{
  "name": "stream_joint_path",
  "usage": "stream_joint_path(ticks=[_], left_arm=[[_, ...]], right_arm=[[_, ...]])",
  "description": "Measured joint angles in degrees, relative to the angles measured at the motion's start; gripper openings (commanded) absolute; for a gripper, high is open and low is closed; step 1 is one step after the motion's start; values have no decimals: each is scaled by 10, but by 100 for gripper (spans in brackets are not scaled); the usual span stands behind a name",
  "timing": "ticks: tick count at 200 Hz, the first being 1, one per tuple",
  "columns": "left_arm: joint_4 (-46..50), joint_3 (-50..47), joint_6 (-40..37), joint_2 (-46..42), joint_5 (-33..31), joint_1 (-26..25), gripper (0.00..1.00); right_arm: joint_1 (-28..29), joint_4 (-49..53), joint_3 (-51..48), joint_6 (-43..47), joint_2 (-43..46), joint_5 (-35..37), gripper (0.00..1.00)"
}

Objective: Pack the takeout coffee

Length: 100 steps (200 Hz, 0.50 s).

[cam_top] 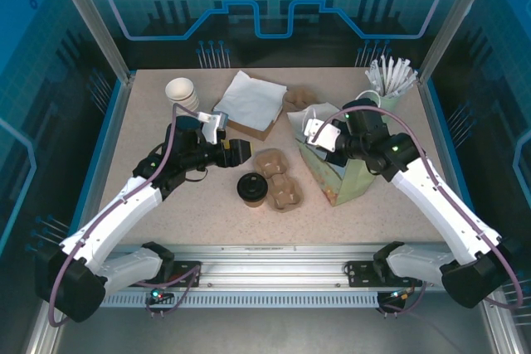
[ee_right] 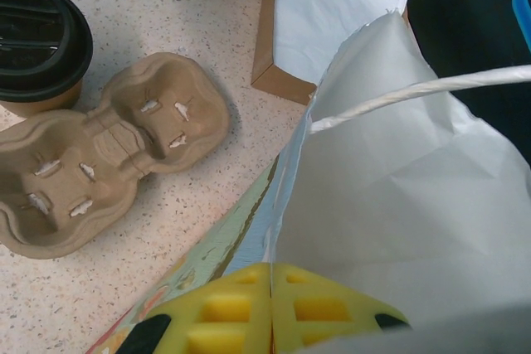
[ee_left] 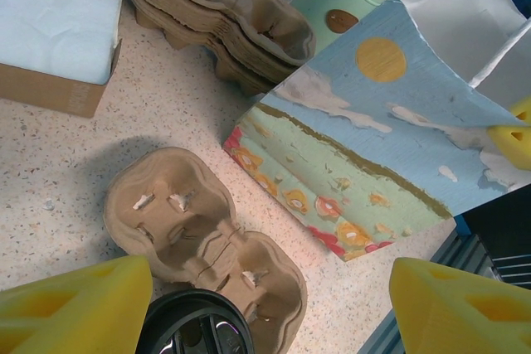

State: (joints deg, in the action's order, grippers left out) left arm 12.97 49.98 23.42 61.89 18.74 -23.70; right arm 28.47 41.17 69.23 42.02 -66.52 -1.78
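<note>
Takeout coffee [cam_top: 251, 189] is standing by the left gripper [cam_top: 235, 152], fingers apart; an off-centre squeeze is risking a spill, while the right gripper [ee_right: 270, 312] is pinching the gift bag's [cam_top: 336, 181] rim.

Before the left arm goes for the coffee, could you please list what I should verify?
1. Left gripper open: ok.
2. Takeout coffee upright, lid on: ok.
3. Coffee centred between the left fingers: not ok, it sits off to one side.
4. Right gripper shut on the gift bag rim: ok.
5. Bag mouth wide enough for the cup: cannot tell.
6. Room around the coffee: not ok, the cup carrier lies right beside it.
</note>
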Motion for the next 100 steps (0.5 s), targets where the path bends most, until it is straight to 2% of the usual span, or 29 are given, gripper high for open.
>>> stream_joint_path(ticks=[100], left_arm=[[-9, 0, 0, 4, 6, -1, 77]], right_arm=[[-3, -31, -55, 44, 58, -49, 9]])
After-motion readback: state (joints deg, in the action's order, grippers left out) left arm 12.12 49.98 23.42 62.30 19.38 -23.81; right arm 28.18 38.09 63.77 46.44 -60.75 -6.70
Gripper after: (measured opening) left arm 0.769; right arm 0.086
